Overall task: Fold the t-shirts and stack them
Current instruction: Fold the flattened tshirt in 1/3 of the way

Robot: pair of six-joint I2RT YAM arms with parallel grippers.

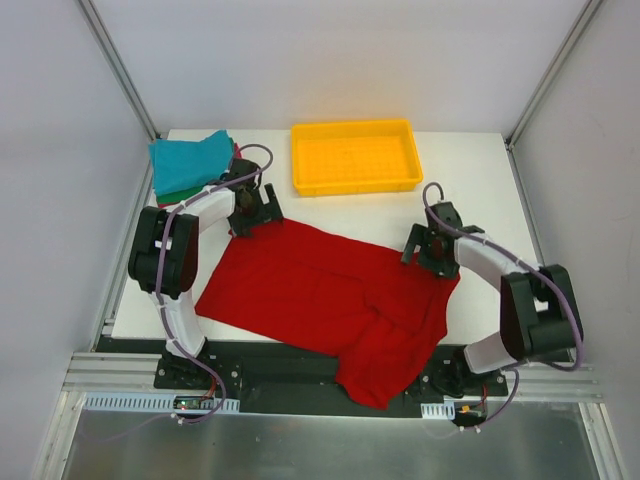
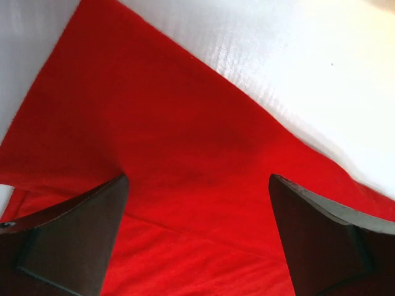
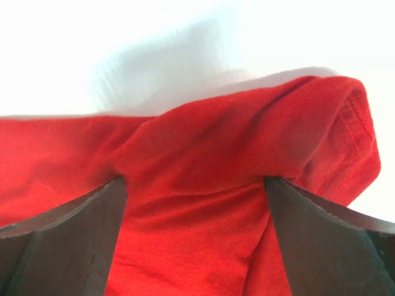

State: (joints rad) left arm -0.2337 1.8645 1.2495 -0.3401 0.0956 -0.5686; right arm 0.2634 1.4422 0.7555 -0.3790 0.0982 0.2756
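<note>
The big red t-shirt (image 1: pixel 330 300) lies spread over the middle of the white table (image 1: pixel 470 170). It runs slantwise from the upper left of the top view toward the lower right. Its surface is mostly flat, with faint crease lines. One end spills over the table's near edge at the bottom centre, between my two bases. In the upper left corner sits a stack of folded shirts, with the teal shirt (image 1: pixel 190 160) on top and a strip of the green shirt (image 1: pixel 175 195) showing under it. The yellow tray (image 1: pixel 355 157) stands at the top centre, apart from all the cloth.

My left arm bends up along the left side of the frame. My left gripper (image 1: pixel 255 212) hangs over the red shirt's upper left corner, just beside the stack. My right arm curls in from the right, and my right gripper (image 1: pixel 428 247) is over the shirt's right-hand edge. In both wrist views my jaws stand wide apart and hold nothing. Smooth red cloth lies under my left fingers (image 2: pixel 68 240). A raised, rumpled fold with a stitched hem lies between my right fingers (image 3: pixel 333 240).

My left arm covers the near side of the stack, but I can make out the edge of a crimson shirt below the green one. The lower parts of my fingers are cut off by the bottom of each wrist frame. I cannot tell whether the tips touch the cloth.
</note>
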